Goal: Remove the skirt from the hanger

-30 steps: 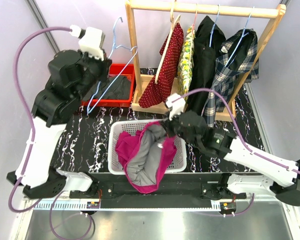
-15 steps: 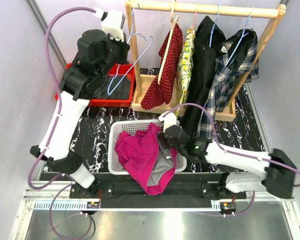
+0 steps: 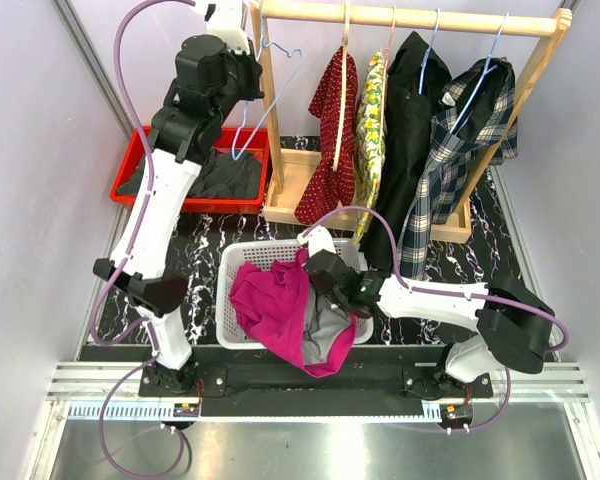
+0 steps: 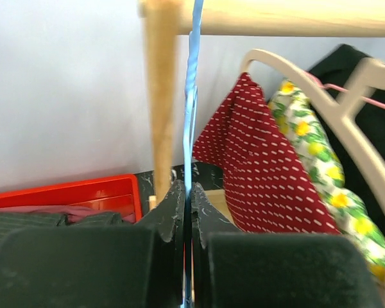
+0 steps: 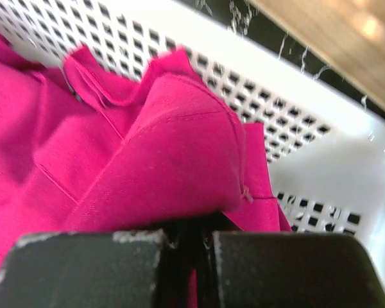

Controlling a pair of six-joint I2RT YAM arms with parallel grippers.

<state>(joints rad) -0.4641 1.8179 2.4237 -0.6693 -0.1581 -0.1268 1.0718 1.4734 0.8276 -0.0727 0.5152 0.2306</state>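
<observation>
Right gripper [image 5: 195, 236] pinched shut on pink skirt [image 3: 275, 305] — skirt bunched in white basket [image 3: 242, 253], spilling over near rim, right at claw. Left gripper [image 4: 187, 192] clamps bare blue hanger [image 4: 190, 96], wire upright against rack rail [image 4: 276, 16] — hook out of frame, probably not seated.

Table [image 3: 195, 285] layout, as you see it from the arm bases.
Basket [image 3: 242, 258] at centre, nearest you, with the skirt [image 3: 280, 310] in it and draped over its near rim; rack [image 3: 400, 15] behind the basket, garments [image 3: 410, 120] hanging along its rod; hanger [image 3: 255, 120] just beside the rack's left post; tray [image 3: 130, 172] back left, clothing [image 3: 225, 178] in it.
</observation>
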